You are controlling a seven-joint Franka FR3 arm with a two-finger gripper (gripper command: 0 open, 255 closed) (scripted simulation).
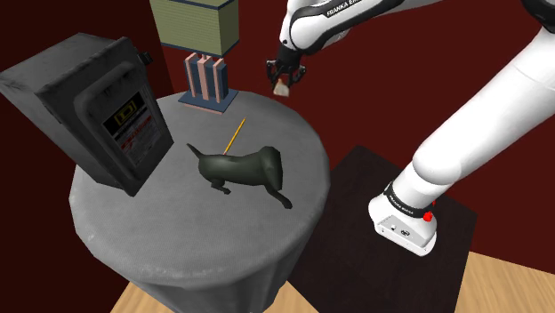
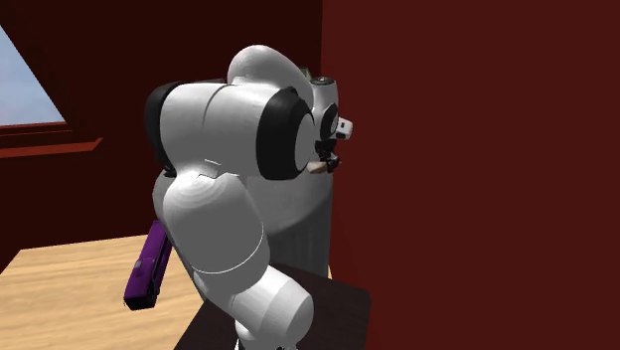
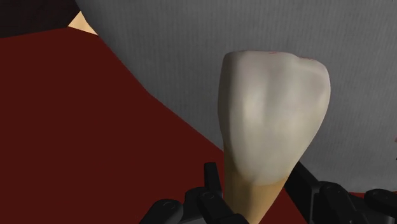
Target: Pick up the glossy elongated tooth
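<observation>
The two black fingers (image 3: 213,188) are clamped on a glossy white elongated tooth (image 3: 270,121), one on each side of its narrow, yellowish root end, while the broad, rounded crown points away from the hand. In the wrist view a grey surface and dark red ground lie behind the crown.

In the shoulder view the tooth (image 1: 281,87) sits in the upper middle of the frame, held in the air against the dark red wall, just above and beyond the far right rim of the round grey worktop (image 1: 178,258). The white arm (image 1: 480,116) arches in from the right edge.

On the worktop, a dark grey dog figure (image 1: 245,169) stands near the centre. A thin yellow pencil (image 1: 235,136) lies just behind it. A dark grey box-shaped device with a labelled front panel (image 1: 98,107) stands tilted at the left. A pink-and-blue striped block on a dark base (image 1: 206,80) stands at the far edge, under a pale olive box (image 1: 196,22) at the top of the frame.

In the second exterior view the arm's white links cover the centre of the frame and the tooth (image 2: 318,167) shows as a small pale shape right of centre, beside the dark red wall. A purple object (image 2: 147,263) shows at lower left, over the wooden floor (image 2: 70,283).
</observation>
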